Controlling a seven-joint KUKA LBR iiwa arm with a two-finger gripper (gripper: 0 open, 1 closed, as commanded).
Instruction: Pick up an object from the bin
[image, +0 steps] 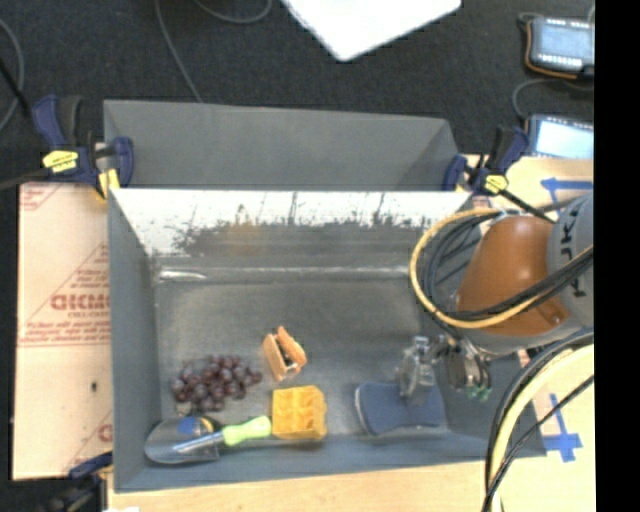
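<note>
One flat blue piece (390, 413), perhaps cloth, lies under the tool (414, 376).

Robot arm's white casing (582, 225), R edge of view: dark block letters. A "K" reads OK; the letter next to it is partly cut off, can't confirm. Cardboard sheet (62, 300) L of bin (132, 330): red print running level w/ a red triangle outline. Big word approx. "CICMO", letters not certain; small lines beside it too fine to read. Pale surface (545, 400) lower R: blue cross mark (563, 440); 2nd blue cross (562, 186) higher up. Small device screen (562, 42) top R is lit, txt illegible.
</note>
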